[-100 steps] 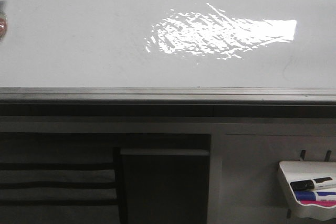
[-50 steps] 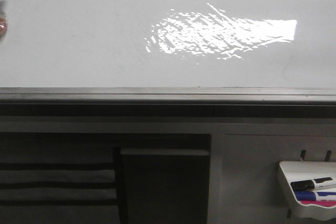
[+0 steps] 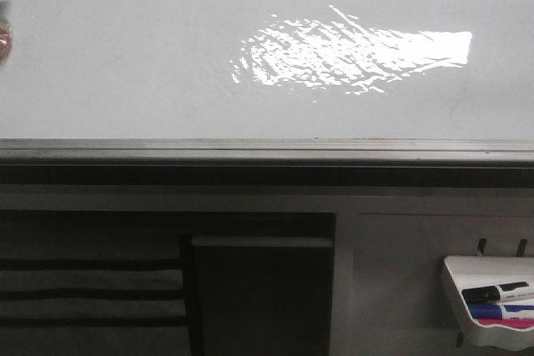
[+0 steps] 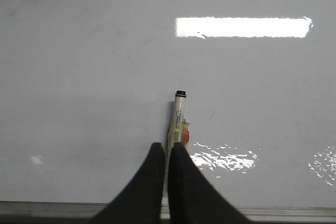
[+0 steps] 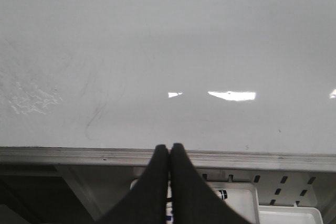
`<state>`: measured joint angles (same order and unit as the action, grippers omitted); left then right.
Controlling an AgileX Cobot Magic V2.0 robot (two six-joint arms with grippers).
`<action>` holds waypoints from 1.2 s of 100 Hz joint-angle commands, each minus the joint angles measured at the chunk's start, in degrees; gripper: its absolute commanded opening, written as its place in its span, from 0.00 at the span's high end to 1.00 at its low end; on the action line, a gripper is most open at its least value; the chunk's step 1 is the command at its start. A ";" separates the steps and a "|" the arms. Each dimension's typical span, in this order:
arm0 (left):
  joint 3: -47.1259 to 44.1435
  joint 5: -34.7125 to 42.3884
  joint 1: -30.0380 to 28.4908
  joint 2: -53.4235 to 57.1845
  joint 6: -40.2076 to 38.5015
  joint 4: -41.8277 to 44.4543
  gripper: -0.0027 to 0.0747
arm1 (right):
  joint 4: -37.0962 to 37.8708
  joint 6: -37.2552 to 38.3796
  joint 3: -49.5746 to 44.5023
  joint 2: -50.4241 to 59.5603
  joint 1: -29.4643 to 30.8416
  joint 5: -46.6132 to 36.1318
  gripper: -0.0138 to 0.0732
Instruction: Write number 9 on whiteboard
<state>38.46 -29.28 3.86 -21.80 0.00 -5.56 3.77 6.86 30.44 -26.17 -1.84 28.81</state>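
Observation:
The whiteboard (image 3: 125,56) fills the upper front view, with its grey metal bottom rail (image 3: 250,152) below it. No number 9 shows on it; I see only faint smudges. In the left wrist view my left gripper (image 4: 167,146) is shut and empty; beyond it is a slim pale marker (image 4: 178,114), with something orange-red by it. Its black tip points up; I cannot tell if it touches the whiteboard. My right gripper (image 5: 169,147) is shut and empty, level with the rail, facing the whiteboard (image 5: 210,35). Neither gripper shows in the front view.
A small white marker tray (image 3: 492,268) hangs at the lower right under the rail and holds a black marker (image 3: 496,292) and coloured ones. The tray also shows behind my right fingers (image 5: 241,198). Dark shelving lies below the rail at left. A reddish blur sits at the board's left edge (image 3: 4,39).

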 commanded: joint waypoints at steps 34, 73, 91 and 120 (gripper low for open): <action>1.81 4.08 -0.24 -1.10 0.00 4.83 0.58 | 3.07 -0.55 1.92 -0.70 0.47 -1.04 0.28; 1.81 3.96 -0.24 -1.10 -0.57 2.43 0.14 | 3.07 -0.55 1.92 -0.70 0.47 -0.82 0.22; 1.69 4.69 -0.24 -1.14 -0.57 2.19 0.14 | 3.07 -0.55 1.92 -0.70 0.47 -1.06 0.22; 0.23 7.07 -0.24 -6.44 0.64 2.23 0.14 | 2.98 -0.55 1.92 -0.70 0.47 -1.03 0.22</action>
<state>37.49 -26.34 3.86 -24.22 0.00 -2.76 5.85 6.86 30.44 -26.17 -1.84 31.65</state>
